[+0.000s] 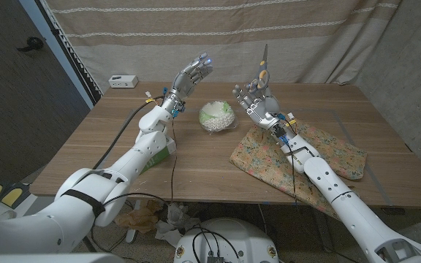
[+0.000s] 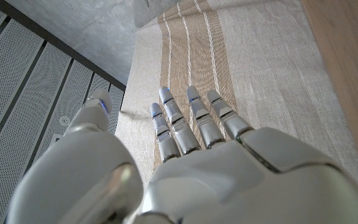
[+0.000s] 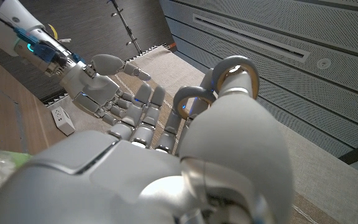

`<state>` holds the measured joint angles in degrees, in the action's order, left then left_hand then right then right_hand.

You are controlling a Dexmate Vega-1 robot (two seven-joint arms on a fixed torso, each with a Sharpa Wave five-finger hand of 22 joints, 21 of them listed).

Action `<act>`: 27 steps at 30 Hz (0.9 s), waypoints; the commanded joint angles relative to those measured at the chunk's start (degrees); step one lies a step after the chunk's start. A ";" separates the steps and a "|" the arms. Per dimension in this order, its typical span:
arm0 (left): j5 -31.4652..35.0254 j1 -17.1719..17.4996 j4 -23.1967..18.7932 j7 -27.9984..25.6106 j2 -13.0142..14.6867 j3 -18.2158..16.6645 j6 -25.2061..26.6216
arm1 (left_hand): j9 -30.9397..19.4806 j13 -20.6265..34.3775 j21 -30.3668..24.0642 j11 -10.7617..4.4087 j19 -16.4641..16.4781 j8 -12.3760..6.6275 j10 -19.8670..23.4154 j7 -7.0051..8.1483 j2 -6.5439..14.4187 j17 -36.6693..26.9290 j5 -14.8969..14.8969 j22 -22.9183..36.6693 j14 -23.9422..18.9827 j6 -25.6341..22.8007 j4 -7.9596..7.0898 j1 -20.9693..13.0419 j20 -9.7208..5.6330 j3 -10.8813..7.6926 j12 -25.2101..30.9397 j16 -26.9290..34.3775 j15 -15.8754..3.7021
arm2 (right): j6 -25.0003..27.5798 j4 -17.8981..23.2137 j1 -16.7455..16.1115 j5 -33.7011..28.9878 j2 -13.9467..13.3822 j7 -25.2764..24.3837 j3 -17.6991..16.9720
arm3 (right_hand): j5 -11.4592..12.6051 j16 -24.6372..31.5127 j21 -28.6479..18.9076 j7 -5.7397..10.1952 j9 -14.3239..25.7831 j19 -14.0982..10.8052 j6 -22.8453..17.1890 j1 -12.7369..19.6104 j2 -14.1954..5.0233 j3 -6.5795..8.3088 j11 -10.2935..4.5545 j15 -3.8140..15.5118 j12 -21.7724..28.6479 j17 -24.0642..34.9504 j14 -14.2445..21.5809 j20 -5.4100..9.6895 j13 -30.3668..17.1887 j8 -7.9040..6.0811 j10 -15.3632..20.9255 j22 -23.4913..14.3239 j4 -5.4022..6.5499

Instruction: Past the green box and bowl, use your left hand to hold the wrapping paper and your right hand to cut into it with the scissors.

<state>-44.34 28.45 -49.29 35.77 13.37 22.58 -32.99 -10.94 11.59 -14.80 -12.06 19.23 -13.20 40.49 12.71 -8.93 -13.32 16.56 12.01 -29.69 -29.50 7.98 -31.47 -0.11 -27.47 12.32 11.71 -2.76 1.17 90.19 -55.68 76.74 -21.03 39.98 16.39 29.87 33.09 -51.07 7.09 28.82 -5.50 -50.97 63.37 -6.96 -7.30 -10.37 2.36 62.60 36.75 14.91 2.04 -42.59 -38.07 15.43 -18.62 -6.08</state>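
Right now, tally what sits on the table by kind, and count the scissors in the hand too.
Bowl: 1
Green box: 1
Floral wrapping paper: 1
White power strip: 1
Scissors, held in the right hand: 1
Total: 5
The left hand holds nothing.

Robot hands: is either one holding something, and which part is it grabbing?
The right hand holds the scissors by their handle loops, blades pointing up. The left hand holds nothing; its fingers are spread in the air.
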 commanded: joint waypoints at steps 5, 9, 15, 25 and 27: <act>-0.45 0.06 0.40 0.34 -0.20 -0.07 -0.25 | -0.16 0.13 -0.19 -0.15 0.27 -0.56 0.59 -0.02 0.85 0.06 0.23 0.12 -0.19 -1.00 0.14 -0.17 -0.35 0.28 0.50 0.38 -9.41 | -3.43 1.27 -0.10 -3.70 -1.01 -1.15 -0.30 | 0.82 -3.27 -0.51 2.12 -0.12 2.12 -3.93 -2.03 0.52 -2.11 1.23 9.74 -3.79 -2.50 -1.48 -0.25 3.61 -1.13 -1.68 0.65 1.50; -0.53 0.18 0.44 0.40 -0.23 -0.14 -0.33 | -0.16 0.13 -0.20 -0.16 0.30 -0.60 0.69 -0.02 0.90 0.07 0.23 0.12 -0.19 -1.27 0.13 -0.19 -0.35 0.27 0.53 0.39 -9.41 | -3.77 2.15 -0.25 -4.85 -1.85 -2.57 -0.04 | 1.27 -4.04 -0.70 1.37 0.47 2.13 -5.07 -2.87 1.09 -2.95 1.56 9.73 -4.70 -3.44 -1.16 -0.44 4.99 -2.43 -0.70 1.12 1.94; -0.61 0.56 0.04 0.21 -0.10 -0.21 -0.21 | -0.15 0.13 -0.20 -0.15 0.29 -0.66 0.89 -0.01 0.96 0.09 0.23 0.13 -0.17 -1.67 0.12 -0.22 -0.36 0.26 0.58 0.40 -9.41 | -3.49 2.85 -0.39 -4.90 -2.33 -4.46 0.20 | 2.81 -4.50 -1.86 -1.95 0.44 0.83 -10.65 -3.87 0.79 -4.15 -0.77 10.07 -5.92 -5.23 3.31 -0.89 9.22 -6.96 6.46 2.60 2.83; -0.69 0.66 0.11 0.17 -0.26 -0.28 -0.51 | -0.14 0.12 -0.21 -0.17 0.31 -0.71 1.06 0.01 1.04 0.12 0.23 0.13 -0.19 -2.17 0.12 -0.27 -0.38 0.26 0.60 0.42 -9.40 | -4.26 4.58 -0.87 -7.02 -3.79 -8.91 0.56 | 2.32 -1.48 -3.98 -7.17 5.93 -0.94 -20.21 -4.96 0.36 -5.53 -1.00 10.07 -5.51 -4.17 10.12 -0.74 13.69 -17.84 19.27 4.57 3.69; -0.71 0.70 0.05 0.11 -0.27 -0.29 -0.50 | -0.14 0.12 -0.21 -0.17 0.30 -0.72 1.08 0.01 1.05 0.12 0.23 0.13 -0.20 -2.25 0.12 -0.28 -0.38 0.25 0.60 0.42 -9.40 | -4.50 5.14 -1.08 -7.46 -4.06 -10.00 0.58 | 1.86 -0.75 -4.28 -8.05 6.54 -1.03 -22.93 -6.13 0.80 -6.37 -0.91 10.00 -5.83 -3.84 11.10 -0.77 15.01 -19.87 21.16 4.87 4.27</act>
<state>-44.92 28.90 -49.11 36.01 13.24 22.41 -33.27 -10.94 11.59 -14.80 -12.36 19.43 -13.64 40.79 12.68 -8.40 -13.04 16.56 12.01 -29.69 -31.13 7.98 -31.54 -0.32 -27.47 12.32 11.71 -2.76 -2.29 93.44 -56.21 71.59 -23.68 34.62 16.60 32.13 31.52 -54.84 6.50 33.51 -6.07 -60.38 58.43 -6.30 -12.74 -9.16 2.57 57.38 32.44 24.83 1.34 -28.74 -46.56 32.31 -13.92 -2.18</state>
